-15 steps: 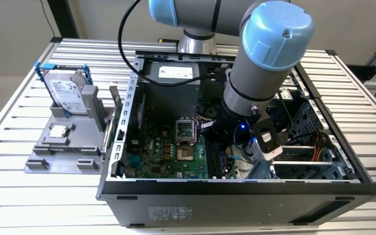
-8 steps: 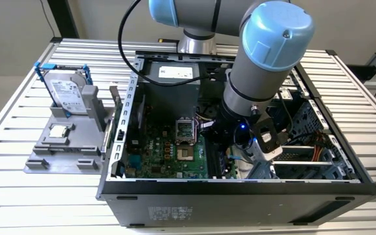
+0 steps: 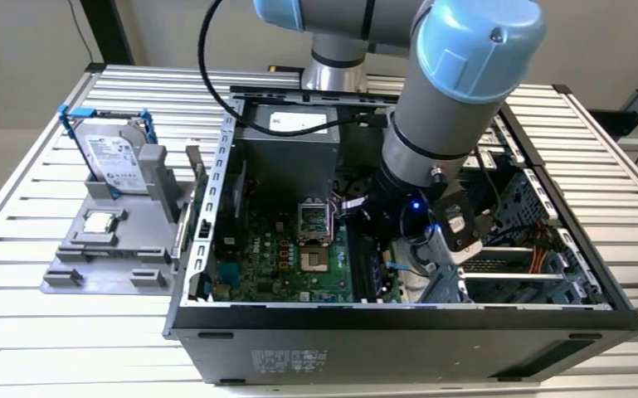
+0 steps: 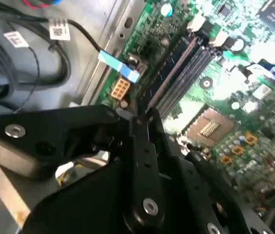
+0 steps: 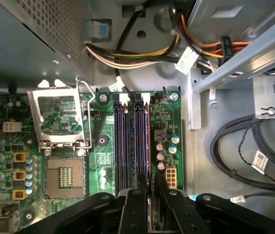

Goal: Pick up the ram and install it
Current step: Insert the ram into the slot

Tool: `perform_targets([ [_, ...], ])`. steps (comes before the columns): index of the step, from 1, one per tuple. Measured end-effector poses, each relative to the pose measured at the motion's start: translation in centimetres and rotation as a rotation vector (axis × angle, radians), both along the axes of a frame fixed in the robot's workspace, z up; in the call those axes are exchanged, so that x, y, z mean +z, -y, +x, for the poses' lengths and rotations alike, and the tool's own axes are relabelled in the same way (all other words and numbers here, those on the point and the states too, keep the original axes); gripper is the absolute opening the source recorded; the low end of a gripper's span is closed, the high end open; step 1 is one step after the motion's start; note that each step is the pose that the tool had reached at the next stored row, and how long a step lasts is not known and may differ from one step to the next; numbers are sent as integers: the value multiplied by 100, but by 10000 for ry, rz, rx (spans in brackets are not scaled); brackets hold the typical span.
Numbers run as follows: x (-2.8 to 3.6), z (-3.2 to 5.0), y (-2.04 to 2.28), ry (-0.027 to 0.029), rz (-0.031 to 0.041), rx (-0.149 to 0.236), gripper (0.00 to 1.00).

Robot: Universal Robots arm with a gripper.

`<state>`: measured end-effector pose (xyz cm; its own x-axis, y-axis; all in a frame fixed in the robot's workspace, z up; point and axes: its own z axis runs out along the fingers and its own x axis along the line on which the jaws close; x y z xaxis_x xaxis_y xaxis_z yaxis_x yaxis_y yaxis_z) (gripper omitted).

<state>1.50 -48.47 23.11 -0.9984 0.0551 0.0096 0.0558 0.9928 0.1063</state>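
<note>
My end effector hangs low over the green motherboard, its black fingers set close together at the near end of the memory slots. A thin vertical edge, which may be the ram, runs up from between the fingertips along the rightmost slot; I cannot tell whether it is seated. Beside the slots the processor socket sits bare, its metal retention frame flipped up. Yellow, orange and black cables cross the grey case wall beyond the board, and a perforated metal box fills one corner. Black looped cables lie past a metal bracket.
</note>
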Motion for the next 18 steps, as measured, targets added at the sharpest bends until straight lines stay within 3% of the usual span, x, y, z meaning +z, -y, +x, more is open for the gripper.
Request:
perform_targets([
  [8,357,0,0,-12,-1,2,100],
  [12,366,0,0,-10,7,1,100],
  [13,367,0,0,-10,6,1,0],
  [18,370,0,0,-11,4,1,0],
])
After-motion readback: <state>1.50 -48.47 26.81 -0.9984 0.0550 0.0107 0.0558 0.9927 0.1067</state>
